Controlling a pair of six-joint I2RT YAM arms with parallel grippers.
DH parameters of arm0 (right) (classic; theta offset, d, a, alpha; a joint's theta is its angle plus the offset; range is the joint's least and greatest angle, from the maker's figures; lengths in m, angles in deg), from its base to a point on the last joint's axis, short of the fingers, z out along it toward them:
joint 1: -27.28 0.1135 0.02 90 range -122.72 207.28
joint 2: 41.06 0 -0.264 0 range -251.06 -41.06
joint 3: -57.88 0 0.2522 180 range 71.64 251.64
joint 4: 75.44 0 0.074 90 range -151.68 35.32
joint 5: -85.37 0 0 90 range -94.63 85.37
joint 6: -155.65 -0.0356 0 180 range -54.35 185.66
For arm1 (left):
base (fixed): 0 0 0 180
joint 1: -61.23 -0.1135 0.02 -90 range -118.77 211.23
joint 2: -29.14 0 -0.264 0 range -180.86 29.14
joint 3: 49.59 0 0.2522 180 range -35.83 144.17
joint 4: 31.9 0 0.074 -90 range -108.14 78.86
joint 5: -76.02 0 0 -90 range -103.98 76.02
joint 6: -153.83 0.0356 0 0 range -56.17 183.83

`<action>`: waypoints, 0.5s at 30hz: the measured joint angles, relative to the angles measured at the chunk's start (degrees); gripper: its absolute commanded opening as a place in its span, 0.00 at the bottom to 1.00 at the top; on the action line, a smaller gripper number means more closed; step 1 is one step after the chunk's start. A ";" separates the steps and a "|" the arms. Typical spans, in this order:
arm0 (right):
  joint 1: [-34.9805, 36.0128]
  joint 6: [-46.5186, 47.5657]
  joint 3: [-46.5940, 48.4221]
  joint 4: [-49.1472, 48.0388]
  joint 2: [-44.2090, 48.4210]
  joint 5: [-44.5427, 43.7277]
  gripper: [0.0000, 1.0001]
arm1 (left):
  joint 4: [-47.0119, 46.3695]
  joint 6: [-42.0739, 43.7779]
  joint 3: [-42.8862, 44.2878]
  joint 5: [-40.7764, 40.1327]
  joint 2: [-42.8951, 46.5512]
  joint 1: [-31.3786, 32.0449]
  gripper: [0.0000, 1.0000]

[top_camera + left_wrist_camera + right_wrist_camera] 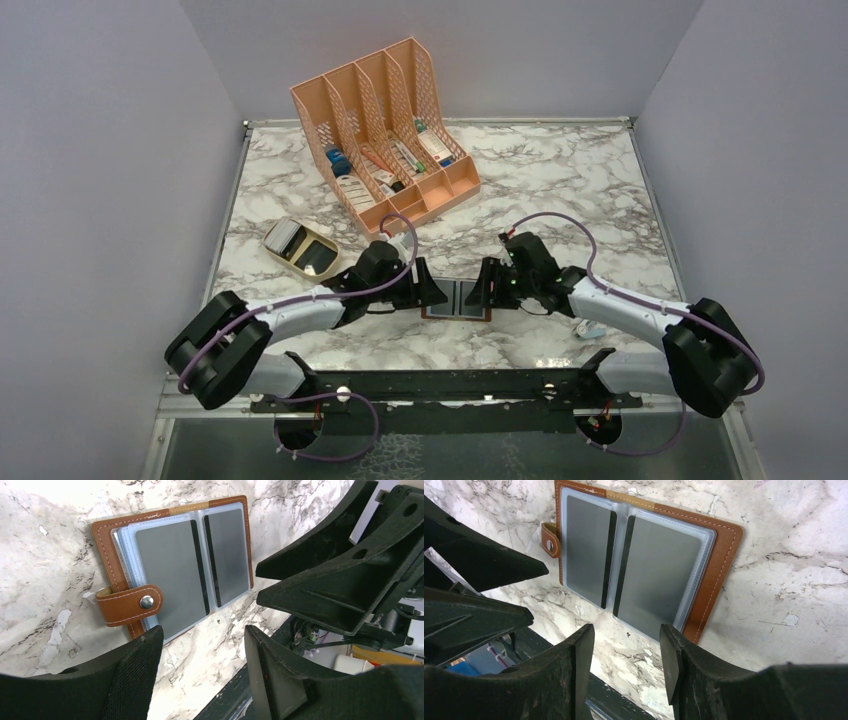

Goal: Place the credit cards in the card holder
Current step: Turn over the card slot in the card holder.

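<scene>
The brown card holder lies open and flat on the marble table between my two grippers. It also shows in the left wrist view and the right wrist view. Two grey credit cards with black stripes sit in its clear pockets, one card on the snap-tab side and the other card beside it; in the right wrist view they are the left card and the right card. My left gripper is open and empty at the holder's left edge. My right gripper is open and empty at its right edge.
A peach slotted desk organizer with small items stands at the back. A tan tray lies at the left of the table. A small pale object lies by the right arm. The black base rail runs along the near edge.
</scene>
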 measured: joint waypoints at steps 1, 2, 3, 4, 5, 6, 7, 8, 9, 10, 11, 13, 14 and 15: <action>0.00 0.00 0.00 0.00 -0.13 0.00 0.51 | -0.35 -0.07 0.00 0.22 -0.57 0.00 0.63; 0.00 0.00 0.00 0.00 -0.26 0.00 0.51 | -0.70 -0.17 0.00 0.48 -1.11 0.00 0.63; 0.00 0.00 0.00 0.00 -0.33 0.00 0.51 | -0.90 -0.22 0.00 0.74 -1.46 0.00 0.63; 0.00 0.00 0.00 0.00 -0.33 0.00 0.51 | -1.29 -0.22 0.00 1.05 -1.95 0.00 0.63; 0.00 0.00 0.00 -0.02 -0.33 0.02 0.51 | -1.57 -0.22 0.00 1.22 -2.25 0.07 0.63; 0.00 0.00 0.00 -0.04 -0.33 0.00 0.51 | -1.75 -0.22 0.00 1.38 -2.58 0.11 0.63; 0.00 0.00 0.00 -0.07 -0.35 0.00 0.51 | -1.88 -0.22 0.00 1.44 -2.84 0.13 0.63; 0.00 0.00 0.00 -0.07 -0.35 0.02 0.51 | -2.05 -0.22 0.00 1.44 -3.08 0.22 0.63; 0.00 0.00 0.00 -0.11 -0.37 0.02 0.51 | -2.21 -0.22 0.00 1.44 -3.30 0.26 0.63; 0.00 0.00 0.00 -0.17 -0.37 0.02 0.51 | -2.36 -0.22 0.00 1.44 -3.52 0.31 0.63; 0.00 -0.02 0.00 -0.22 -0.37 0.02 0.51 | -2.51 -0.22 0.00 1.44 -3.69 0.33 0.63; 0.00 0.00 0.00 -0.28 -0.37 0.02 0.51 | -2.75 -0.17 0.00 1.44 -4.22 0.35 0.63; 0.00 0.00 0.00 -0.31 -0.37 0.02 0.51 | -2.82 -0.15 0.00 1.44 -4.50 0.35 0.63; 0.00 0.00 0.00 -0.35 -0.37 0.02 0.51 | -2.84 -0.15 0.00 1.44 -4.76 0.35 0.63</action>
